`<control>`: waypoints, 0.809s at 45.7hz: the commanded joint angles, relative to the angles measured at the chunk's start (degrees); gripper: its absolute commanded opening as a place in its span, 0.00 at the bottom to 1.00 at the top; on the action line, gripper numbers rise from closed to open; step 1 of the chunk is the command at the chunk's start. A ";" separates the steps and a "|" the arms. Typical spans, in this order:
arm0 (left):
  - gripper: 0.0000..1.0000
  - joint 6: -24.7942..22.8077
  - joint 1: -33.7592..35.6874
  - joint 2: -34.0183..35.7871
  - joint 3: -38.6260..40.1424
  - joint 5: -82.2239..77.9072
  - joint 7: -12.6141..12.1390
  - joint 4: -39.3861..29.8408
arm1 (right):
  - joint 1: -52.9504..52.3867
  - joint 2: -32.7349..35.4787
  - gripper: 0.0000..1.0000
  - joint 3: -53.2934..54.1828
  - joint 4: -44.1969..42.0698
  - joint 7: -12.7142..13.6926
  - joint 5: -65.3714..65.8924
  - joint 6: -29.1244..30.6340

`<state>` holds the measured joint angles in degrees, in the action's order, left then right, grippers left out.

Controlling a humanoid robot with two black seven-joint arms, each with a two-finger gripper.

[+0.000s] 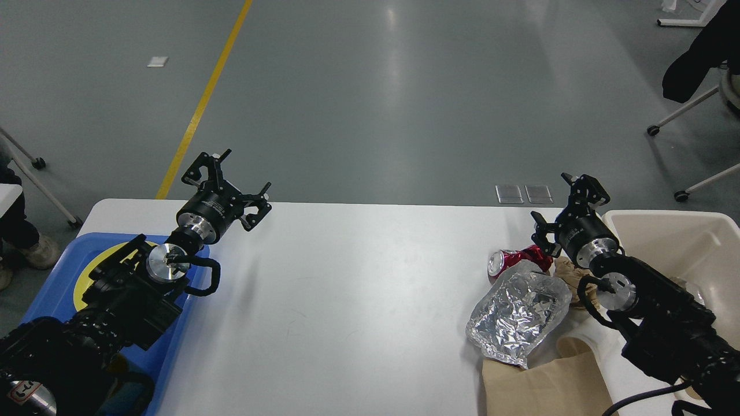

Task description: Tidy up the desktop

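The white desktop [358,289] fills the lower half of the head view. At its right side lie a crushed red can [511,259], a crumpled silver foil bag [517,315], a brown paper bag [549,384] and crumpled brown paper [569,274]. My right gripper [566,202] hangs open just behind the can, near the table's far edge, holding nothing. My left gripper [231,182] is open and empty above the desktop's far left corner.
A blue tray [52,289] with a yellow plate [107,257] sits at the left edge under my left arm. A beige bin [688,242] stands at the right edge. Chair legs on castors [682,195] are on the floor beyond.
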<state>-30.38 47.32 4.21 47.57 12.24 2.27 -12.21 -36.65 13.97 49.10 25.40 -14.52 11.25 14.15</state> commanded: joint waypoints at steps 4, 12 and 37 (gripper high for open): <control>0.97 -0.82 -0.48 -0.26 0.06 -0.02 2.12 0.00 | 0.00 0.00 1.00 0.03 0.00 0.02 0.00 0.00; 0.97 -1.87 -1.71 0.00 0.15 -0.11 3.80 0.00 | 0.00 0.00 1.00 0.03 0.00 0.02 0.00 0.00; 0.97 -2.40 -2.94 -0.52 -0.99 -0.29 16.54 -0.44 | 0.00 0.00 1.00 0.03 0.09 0.02 0.00 0.00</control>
<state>-32.77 44.40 3.75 46.70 11.97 17.44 -12.58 -36.65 13.97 49.09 25.40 -14.50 11.25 14.15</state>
